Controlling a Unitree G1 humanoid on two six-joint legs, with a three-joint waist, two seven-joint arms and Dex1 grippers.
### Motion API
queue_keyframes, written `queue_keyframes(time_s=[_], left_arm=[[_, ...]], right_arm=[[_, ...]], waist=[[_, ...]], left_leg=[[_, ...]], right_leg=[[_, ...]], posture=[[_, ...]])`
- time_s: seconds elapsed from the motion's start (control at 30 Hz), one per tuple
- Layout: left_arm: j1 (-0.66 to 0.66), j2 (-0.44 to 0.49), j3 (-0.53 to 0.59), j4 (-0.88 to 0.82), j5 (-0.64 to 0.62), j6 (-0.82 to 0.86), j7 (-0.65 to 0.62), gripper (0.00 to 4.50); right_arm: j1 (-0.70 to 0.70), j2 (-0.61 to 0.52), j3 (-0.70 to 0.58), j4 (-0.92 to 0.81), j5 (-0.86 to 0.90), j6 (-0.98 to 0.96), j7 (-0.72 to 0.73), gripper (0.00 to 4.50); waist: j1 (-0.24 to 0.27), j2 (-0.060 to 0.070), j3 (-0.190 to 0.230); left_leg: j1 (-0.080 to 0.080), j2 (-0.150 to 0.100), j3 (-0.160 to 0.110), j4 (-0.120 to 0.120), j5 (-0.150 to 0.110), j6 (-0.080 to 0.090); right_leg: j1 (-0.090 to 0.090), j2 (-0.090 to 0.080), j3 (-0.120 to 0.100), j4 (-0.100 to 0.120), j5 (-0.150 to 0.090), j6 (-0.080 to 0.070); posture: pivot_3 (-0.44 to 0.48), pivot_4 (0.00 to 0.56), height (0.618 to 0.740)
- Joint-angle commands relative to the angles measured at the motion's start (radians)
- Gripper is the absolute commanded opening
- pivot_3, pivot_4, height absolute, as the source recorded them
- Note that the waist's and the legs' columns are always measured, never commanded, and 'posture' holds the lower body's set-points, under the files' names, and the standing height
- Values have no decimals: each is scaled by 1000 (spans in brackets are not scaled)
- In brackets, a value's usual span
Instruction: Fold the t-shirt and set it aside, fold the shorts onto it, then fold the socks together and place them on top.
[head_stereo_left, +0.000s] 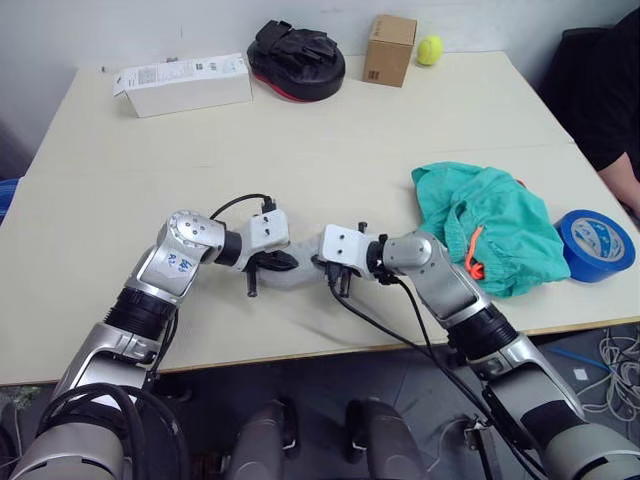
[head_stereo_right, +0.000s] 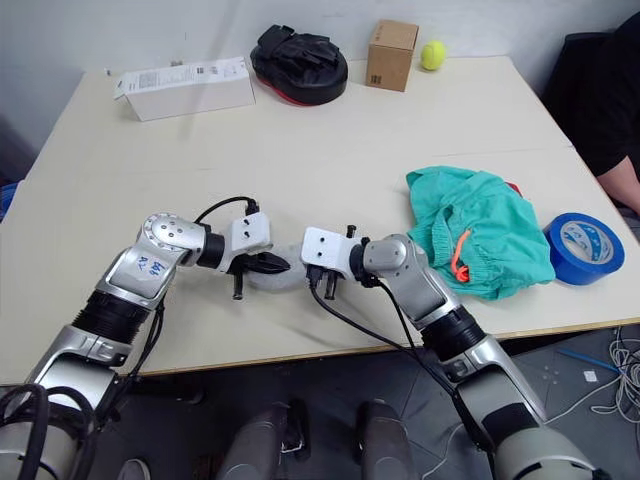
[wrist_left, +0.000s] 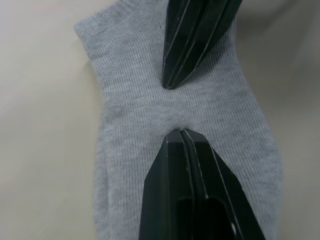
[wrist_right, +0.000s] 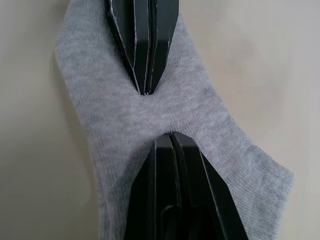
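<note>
I'm counting two boxes (head_stereo_left: 183, 84) (head_stereo_left: 389, 49), one ball (head_stereo_left: 430, 49), one tape roll (head_stereo_left: 594, 245), one shorts (head_stereo_left: 487, 225), one mitt (head_stereo_left: 296, 60), one sock (wrist_left: 185, 125).

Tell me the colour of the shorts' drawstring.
Orange-red, against the teal-green shorts; the drawstring shows best in the left eye view.

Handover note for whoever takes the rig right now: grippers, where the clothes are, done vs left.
Left gripper: jaws shut, tip pressed on the grey sock.
Right gripper: jaws shut, tip on the same sock, facing the left gripper across a small gap.
Sock lies flat on the table near the front edge; whether both socks are stacked there cannot be told.
Shorts: teal bundle to the right, red cloth peeking out from beneath its far edge, beside the blue tape roll.
Left: finish the sock fold and place the socks on the shorts.
</note>
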Motion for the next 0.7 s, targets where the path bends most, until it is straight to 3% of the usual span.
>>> queue_keyframes(time_s=[0.03, 0.23, 0.43, 0.7], left_arm=[[56, 61, 10, 34, 55, -8, 24, 32], [145, 131, 111, -75, -22, 62, 11, 32], [214, 94, 293, -289, -224, 231, 42, 32], [345, 153, 502, -511, -373, 507, 154, 32]], right_arm=[[27, -71, -35, -24, 1, -7, 29, 0], [61, -143, -83, -74, 41, -4, 67, 0], [21, -32, -161, -127, 192, 65, 62, 0], [-16, 56, -93, -64, 168, 45, 57, 0]], waist=[[0, 0, 0], [-9, 0, -1], [-14, 0, 0], [-13, 0, 0]], left_leg=[[0, 0, 0, 0, 0, 0], [2, 1, 0, -1, 0, -1], [1, 1, 0, -3, 1, -2], [0, 1, -1, -3, 1, -2]], right_leg=[[0, 0, 0, 0, 0, 0], [1, -1, 0, 0, -1, -1], [-1, 0, 0, 0, -1, -3], [-1, 0, -1, 0, -1, -3]], posture=[[0, 150, 740], [0, 150, 740], [0, 150, 740], [0, 150, 740]])
